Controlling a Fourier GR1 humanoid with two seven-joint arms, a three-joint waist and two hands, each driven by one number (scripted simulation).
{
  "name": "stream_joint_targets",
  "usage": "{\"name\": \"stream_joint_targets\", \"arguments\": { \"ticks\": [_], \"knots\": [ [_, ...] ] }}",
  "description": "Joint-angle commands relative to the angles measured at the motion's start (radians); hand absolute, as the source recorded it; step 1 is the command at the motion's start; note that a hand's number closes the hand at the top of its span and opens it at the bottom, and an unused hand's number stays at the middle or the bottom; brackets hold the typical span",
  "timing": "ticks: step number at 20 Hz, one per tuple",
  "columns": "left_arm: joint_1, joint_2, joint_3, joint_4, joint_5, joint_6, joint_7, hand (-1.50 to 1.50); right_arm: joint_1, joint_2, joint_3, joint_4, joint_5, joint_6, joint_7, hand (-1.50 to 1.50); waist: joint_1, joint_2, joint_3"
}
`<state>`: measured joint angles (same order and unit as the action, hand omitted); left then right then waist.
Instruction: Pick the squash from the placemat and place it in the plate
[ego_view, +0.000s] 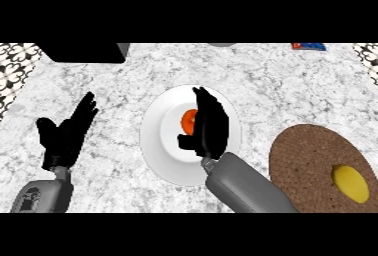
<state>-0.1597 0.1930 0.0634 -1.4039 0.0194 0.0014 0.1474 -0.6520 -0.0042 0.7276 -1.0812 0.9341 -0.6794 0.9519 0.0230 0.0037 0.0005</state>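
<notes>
Head view: right hand (207, 127) over the white plate (159, 135), an orange thing partly hidden behind it.

The counter (251, 75) is a grey-white speckled stone; a black block (83, 52) sits at its far left edge, a small blue and red item (308, 46) at the far right, and patterned tiling (15, 62) shows past the left side. The plate lies at centre, and to its right, well apart, a round brown placemat (310, 155) carries a yellow oval piece (350, 182) near its right side. The squash (190, 119) shows only as an orange patch on the plate, just left of the right hand's straight fingers, which stand apart from the thumb and do not curl round it. The left hand (65, 135) rests open at the left, fingers up.
</notes>
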Motion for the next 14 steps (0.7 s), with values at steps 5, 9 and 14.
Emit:
{"name": "stream_joint_targets", "arguments": {
  "ticks": [5, 9, 14],
  "knots": [
    [-0.024, 0.036, 0.026, -0.005, 0.021, -0.030, 0.033, 0.00, -0.039, 0.004, 0.052, -0.219, -0.027, -0.223, -0.100, -1.50, -0.002, -0.004, 0.000],
    [-0.010, 0.011, 0.009, -0.003, 0.005, -0.012, 0.017, 0.00, -0.026, 0.004, 0.023, -0.304, -0.103, -0.303, 0.005, -1.50, 0.000, -0.005, 0.000],
    [-0.053, 0.046, 0.046, 0.002, 0.016, -0.014, 0.057, 0.00, 0.090, 0.004, -0.013, -0.424, -0.326, -0.296, -0.135, -1.50, -0.016, 0.001, 0.001]
  ]
}}
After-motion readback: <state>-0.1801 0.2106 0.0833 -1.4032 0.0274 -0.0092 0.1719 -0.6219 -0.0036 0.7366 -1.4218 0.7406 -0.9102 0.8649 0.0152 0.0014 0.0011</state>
